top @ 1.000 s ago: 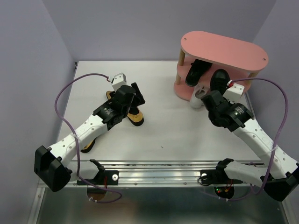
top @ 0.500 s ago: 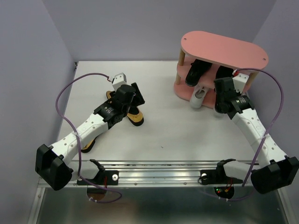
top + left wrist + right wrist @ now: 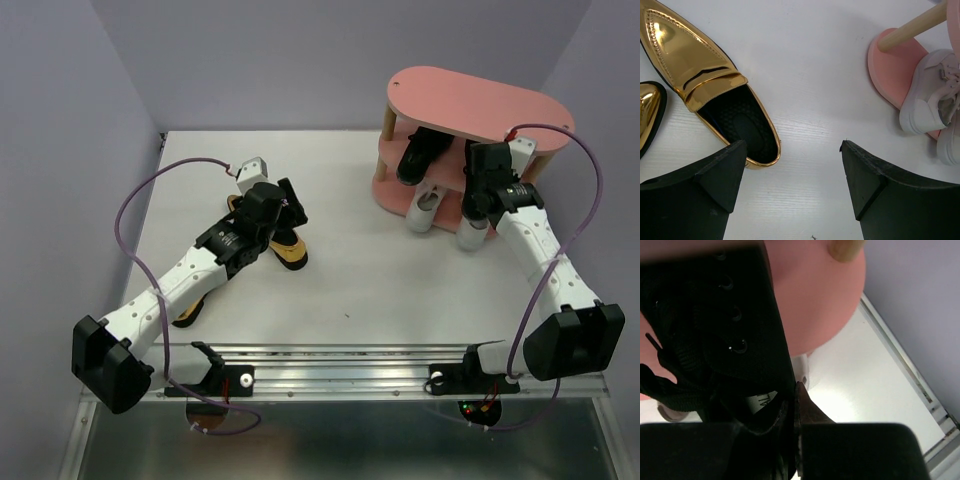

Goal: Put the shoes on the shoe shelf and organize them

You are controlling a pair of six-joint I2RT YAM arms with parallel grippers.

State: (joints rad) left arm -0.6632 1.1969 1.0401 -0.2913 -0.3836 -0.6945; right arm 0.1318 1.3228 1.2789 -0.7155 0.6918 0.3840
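Note:
The pink shoe shelf (image 3: 480, 100) stands at the back right. One black shoe (image 3: 418, 152) sits on its middle tier. My right gripper (image 3: 483, 165) reaches into that tier beside it, shut on a second black lace-up shoe (image 3: 705, 340) by its collar. Two white sneakers (image 3: 430, 208) (image 3: 472, 235) stand at the bottom tier. My left gripper (image 3: 288, 205) is open and empty, well above the table next to a shiny gold pointed shoe (image 3: 715, 95); the toe of a second gold shoe (image 3: 647, 110) shows at the left edge.
The left wrist view shows the shelf's bottom board (image 3: 890, 65), a wooden post (image 3: 912, 25) and a white sneaker (image 3: 930, 95) ahead on the right. The right wall is close behind the shelf. Purple cables loop over both arms.
My right arm has carried the black shoe from in front of the shelf back into the middle tier. The left arm has hardly moved.

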